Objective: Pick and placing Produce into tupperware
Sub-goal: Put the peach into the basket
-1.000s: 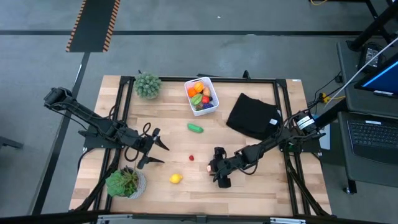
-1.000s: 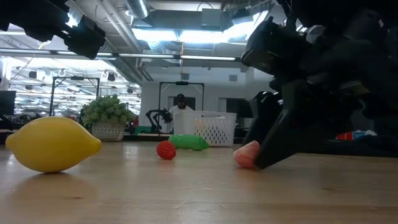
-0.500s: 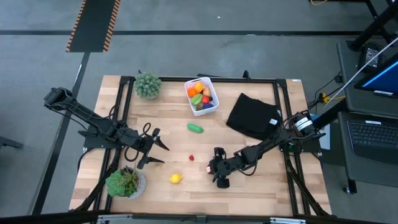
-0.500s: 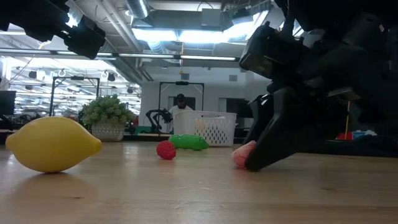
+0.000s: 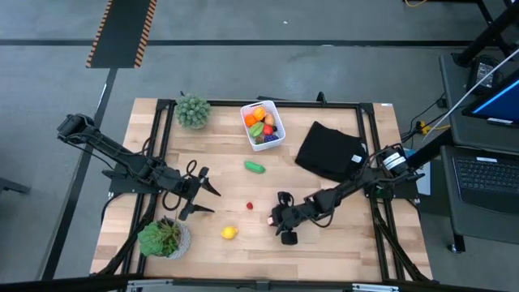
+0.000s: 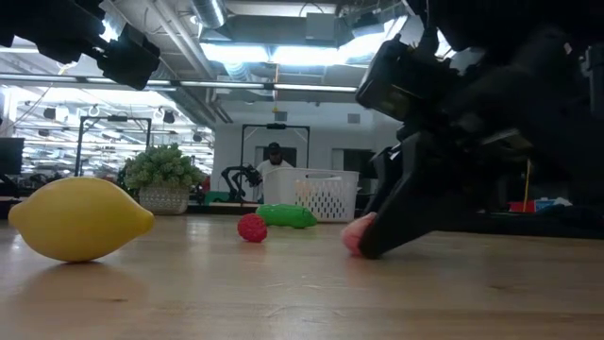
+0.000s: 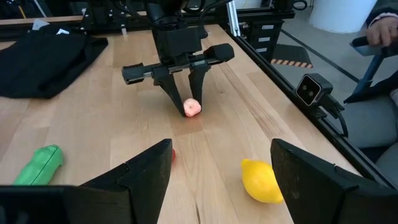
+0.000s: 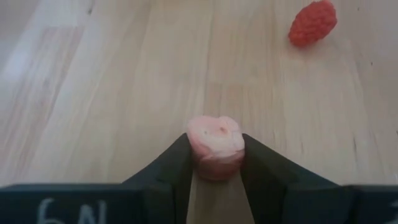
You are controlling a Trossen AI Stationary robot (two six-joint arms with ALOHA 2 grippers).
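Observation:
A small pink toy piece of produce (image 8: 215, 138) lies on the table near its front middle, between the fingers of my right gripper (image 8: 216, 155), which is shut on it. The white tupperware (image 5: 276, 139) stands at the far middle and holds several pieces of produce. A green vegetable (image 5: 255, 167), a red berry (image 5: 250, 206) and a yellow lemon (image 5: 229, 233) lie loose on the wood. My left gripper (image 5: 206, 199) hangs open above the table's left half, pointing toward the lemon and the berry. My right gripper pinches the pink piece by its two opposite sides (image 8: 198, 149) between its two fingers. The fingers (image 6: 392, 222) slant down from the table's right side. The piece's underside (image 6: 354, 244) rests on the table.
A folded black cloth (image 5: 328, 152) lies at the back right. One potted plant (image 5: 193, 111) stands at the far left, another (image 5: 165, 238) at the near left corner. Bare wood lies between the loose produce and the tub. A person (image 6: 274, 161) shows in the room behind.
My right gripper has shut its fingers on the pink piece, staying in place low over the table. The piece remains on the wood and has shifted slightly between the closing fingers.

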